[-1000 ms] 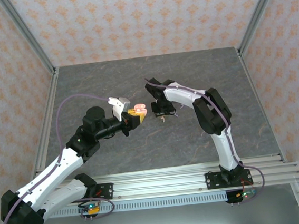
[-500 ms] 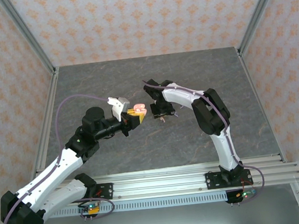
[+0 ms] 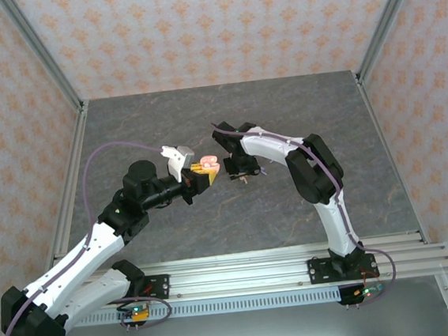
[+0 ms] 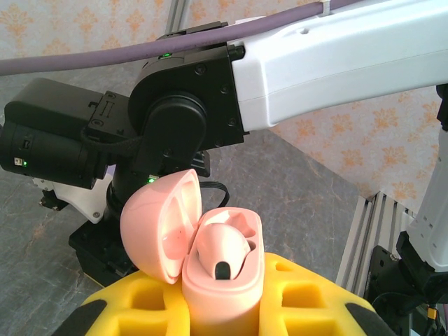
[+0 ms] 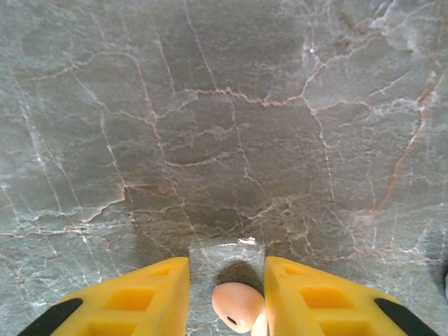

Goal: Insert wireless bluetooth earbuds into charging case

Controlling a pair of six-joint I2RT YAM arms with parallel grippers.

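One salmon-pink earbud [image 5: 236, 305] sits between the yellow fingers [image 5: 133, 301] of the right claw [image 5: 227, 262], seen from the right wrist. It lies against the inner face of the right-hand finger, with a clear gap to the left-hand one. Jaws stand part open, wider than the bud, so they are not pinching it from both sides. Cannot tell whether the bud rests on the grey marbled worktop [image 3: 297, 105] or hangs just above it; a small dark shadow lies directly beyond it.

Left claw [image 3: 201, 172] is closed on the pink charging case [image 3: 209, 165], held clear of the surface near the middle of the worktop, slightly toward its left edge. From the left wrist, the case body stands upright between the yellow fingers. Its lid [image 4: 157, 224] is hinged open and tipped to the left. Inside the body is a rounded pink form with a dark slot; cannot tell if that is a seated bud.

Right claw is just beside the case, on the side toward the worktop's right edge, close but apart.
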